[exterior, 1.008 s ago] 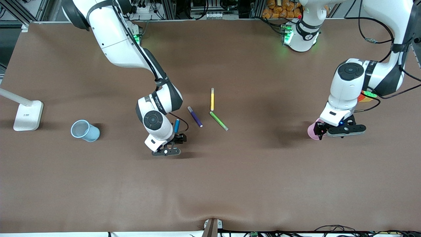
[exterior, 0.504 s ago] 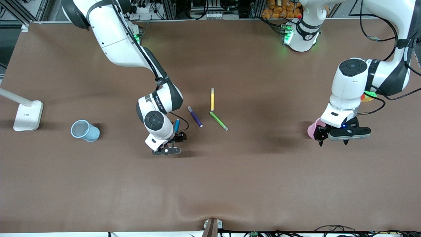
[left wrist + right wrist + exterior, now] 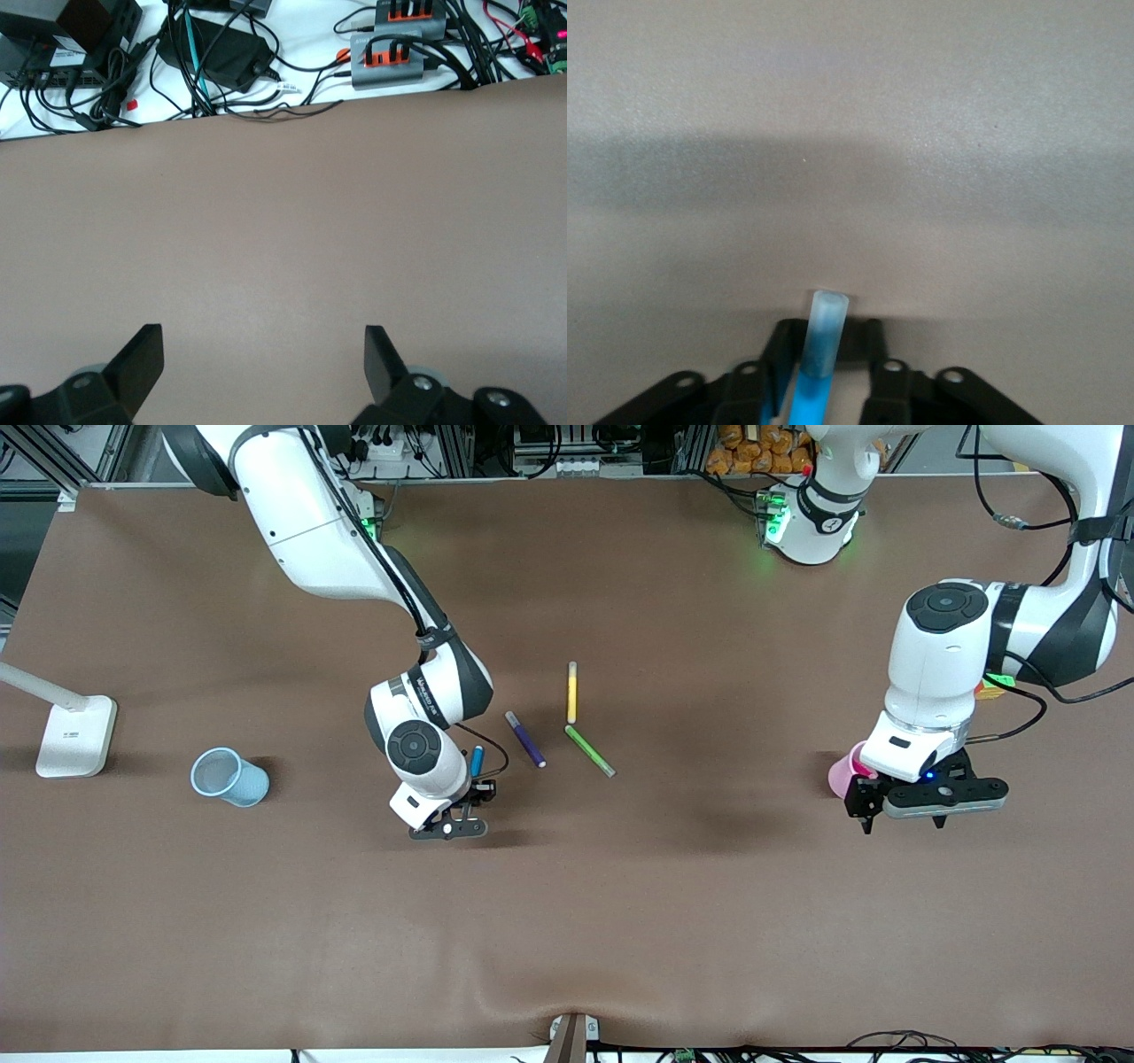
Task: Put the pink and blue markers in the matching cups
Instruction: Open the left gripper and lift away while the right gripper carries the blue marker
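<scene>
My right gripper (image 3: 462, 813) is closing around the blue marker (image 3: 477, 762) at the table. In the right wrist view the marker (image 3: 819, 354) sits between the fingers, greyish end toward the table. The light blue cup (image 3: 229, 777) stands toward the right arm's end of the table, well apart from that gripper. My left gripper (image 3: 902, 822) is open and empty (image 3: 261, 354), over bare table just nearer the front camera than the pale pink cup (image 3: 837, 776). A magenta bit, the pink marker (image 3: 857, 761), shows at the cup's rim, mostly hidden by the left wrist.
A purple pen (image 3: 525, 739), a yellow pen (image 3: 572, 693) and a green pen (image 3: 590, 751) lie mid-table beside my right gripper. A white lamp base (image 3: 76, 735) stands at the right arm's end. Cables and boxes (image 3: 221, 53) lie past the table edge.
My left gripper has moved off the pink cup toward the front camera, open. My right gripper has stayed in place and begun closing around the blue marker.
</scene>
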Available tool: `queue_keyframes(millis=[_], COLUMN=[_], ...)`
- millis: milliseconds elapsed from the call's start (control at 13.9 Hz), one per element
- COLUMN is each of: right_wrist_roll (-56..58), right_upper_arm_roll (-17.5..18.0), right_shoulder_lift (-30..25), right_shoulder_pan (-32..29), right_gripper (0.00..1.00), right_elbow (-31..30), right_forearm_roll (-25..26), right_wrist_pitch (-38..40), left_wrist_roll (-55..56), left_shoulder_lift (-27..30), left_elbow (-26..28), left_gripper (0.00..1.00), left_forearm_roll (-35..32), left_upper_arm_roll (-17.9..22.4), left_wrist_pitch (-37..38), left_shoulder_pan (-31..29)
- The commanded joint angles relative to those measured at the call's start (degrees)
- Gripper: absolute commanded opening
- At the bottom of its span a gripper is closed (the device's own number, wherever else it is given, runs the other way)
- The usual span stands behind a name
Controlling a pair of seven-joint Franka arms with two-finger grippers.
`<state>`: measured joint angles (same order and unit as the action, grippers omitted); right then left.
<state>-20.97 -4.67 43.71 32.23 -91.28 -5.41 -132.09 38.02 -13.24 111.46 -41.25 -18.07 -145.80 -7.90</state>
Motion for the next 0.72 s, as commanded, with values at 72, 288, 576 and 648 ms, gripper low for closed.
queue_keyframes(millis=[72, 288, 576, 648], right_wrist_roll=[-0.13, 5.72, 29.95, 35.07], right_upper_arm_roll=[-0.34, -0.61, -0.34, -0.34], right_shoulder_lift=[-3.10, -5.72, -9.69, -10.48], right_shoulder_pan=[0.28, -0.76, -7.61, -8.67], right_gripper=[0.00, 0.00, 0.00, 0.00], right_elbow=[-2.06, -1.53, -0.22, -0.04], right_forearm_roll=[0.05, 0.32, -0.47, -0.56], right_wrist_pitch=[1.39, 1.31, 1.13, 1.22], left_wrist_roll=[-14.23, -22.72, -22.81, -22.99], left_shoulder_lift=[-4.24, -4.86, -3.55, -2.85], left_elbow=[-7.82, -12.57, -18.02, -20.04], left_gripper=[1.00, 1.00, 1.00, 1.00], left_forearm_roll=[9.83, 20.49, 26.20, 28.40], left_upper_arm_roll=[-0.39, 0.23, 0.14, 0.31], left_wrist_pitch=[1.84, 8.13, 21.92, 26.92], left_shoulder_pan=[-0.89, -0.63, 0.42, 0.86])
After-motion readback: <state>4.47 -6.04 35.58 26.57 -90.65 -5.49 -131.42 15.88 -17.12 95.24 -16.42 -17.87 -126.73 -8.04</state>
